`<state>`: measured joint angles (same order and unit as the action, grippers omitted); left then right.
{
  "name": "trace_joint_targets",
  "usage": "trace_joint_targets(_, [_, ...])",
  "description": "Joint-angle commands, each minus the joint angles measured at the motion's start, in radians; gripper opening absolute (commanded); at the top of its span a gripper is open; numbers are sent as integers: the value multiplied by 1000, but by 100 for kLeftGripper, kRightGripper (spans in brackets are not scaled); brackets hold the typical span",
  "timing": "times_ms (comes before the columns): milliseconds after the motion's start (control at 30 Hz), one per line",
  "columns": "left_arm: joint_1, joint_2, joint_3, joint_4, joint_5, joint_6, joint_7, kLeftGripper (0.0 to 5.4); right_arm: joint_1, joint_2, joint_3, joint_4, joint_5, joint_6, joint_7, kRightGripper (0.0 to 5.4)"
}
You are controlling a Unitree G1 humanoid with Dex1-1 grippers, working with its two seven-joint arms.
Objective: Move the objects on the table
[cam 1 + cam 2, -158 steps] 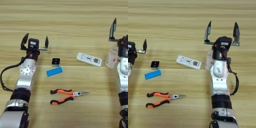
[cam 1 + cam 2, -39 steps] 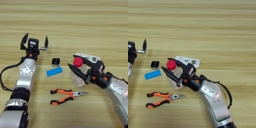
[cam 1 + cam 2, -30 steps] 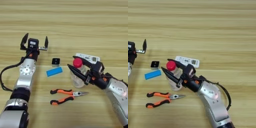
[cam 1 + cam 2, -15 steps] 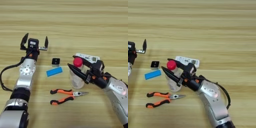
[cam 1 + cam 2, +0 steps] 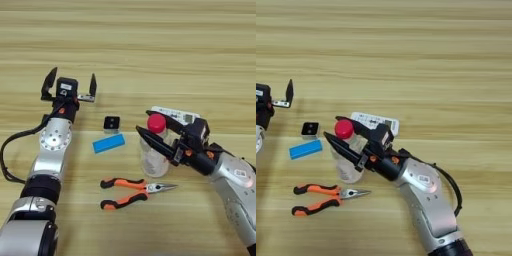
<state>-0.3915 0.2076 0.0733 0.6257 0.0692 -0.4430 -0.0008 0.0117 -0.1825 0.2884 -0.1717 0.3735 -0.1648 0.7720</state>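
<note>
The right claw (image 5: 156, 132) is grasping the upright bottle (image 5: 152, 152) between both fingers, and it is set down on the table, ready to be let go, with the pliers (image 5: 131, 192) just near it, while the left claw (image 5: 69, 85) is idling released at far left.

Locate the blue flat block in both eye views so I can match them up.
Left eye view: the blue flat block lies left of centre, just below the small black-and-white cube and above the pliers.
Right eye view: the same block sits near the left edge, again just below the cube.
Shared landmark: the red-capped bottle, to the block's right in both views, with the right gripper around it.
</note>
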Motion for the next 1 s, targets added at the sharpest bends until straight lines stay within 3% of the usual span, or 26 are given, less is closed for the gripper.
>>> trace_joint_targets(33, [-20, 4, 1, 9, 2, -7, 2, 540, -9, -4, -3, 3, 4, 19, 6, 197])
trace_joint_targets(167, [-19, 4, 1, 10, 1, -9, 2, 540, -9, -6, -3, 2, 5, 22, 8, 197])
trace_joint_targets(467, [-18, 5, 2, 8, 1, -9, 1, 540, -10, -8, -6, 2, 12, 30, 9, 325])
trace_joint_targets(1000, [-18, 7, 2, 11, 1, -11, 0, 540, -16, 3, -27, -7, 39, 34, 8, 496])
